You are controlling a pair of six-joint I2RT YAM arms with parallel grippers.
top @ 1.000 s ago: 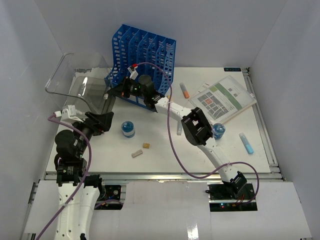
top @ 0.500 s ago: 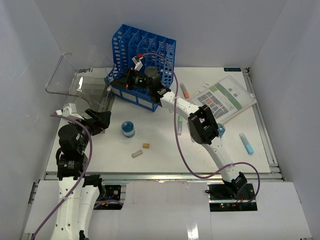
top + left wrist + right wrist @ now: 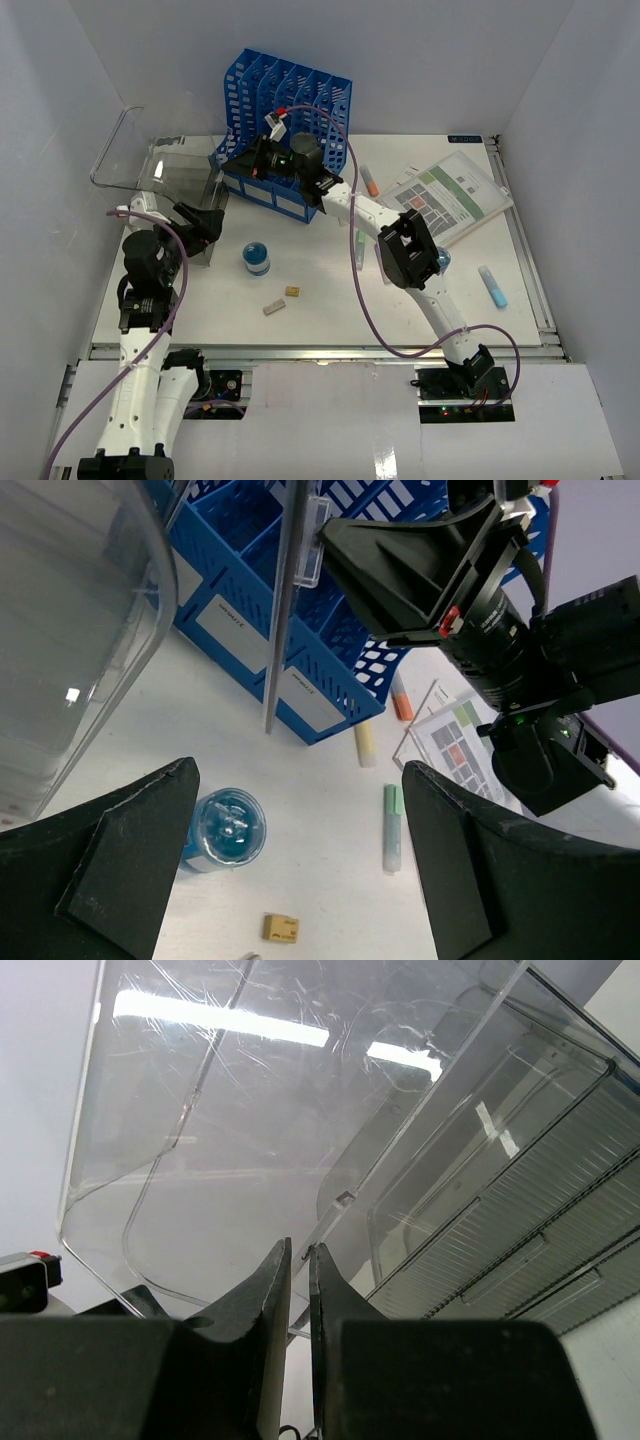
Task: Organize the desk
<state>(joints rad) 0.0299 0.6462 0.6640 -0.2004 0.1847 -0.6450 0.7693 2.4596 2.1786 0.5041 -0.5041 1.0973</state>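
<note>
The clear bin (image 3: 185, 188) stands far left on the white bench (image 3: 220, 312), its lid (image 3: 125, 150) raised, beside a blue file rack (image 3: 300, 90). Left jaws gape wide, empty, before it; right jaws are closed near its rim.

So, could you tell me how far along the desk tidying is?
Early: nothing looks put away yet. In hand: the right fingers pinch the lid of the clear box, holding it open; the left fingers hang open nearby. Left: markers, two blue jars, small blocks and the booklet lie loose on the desk.
</note>
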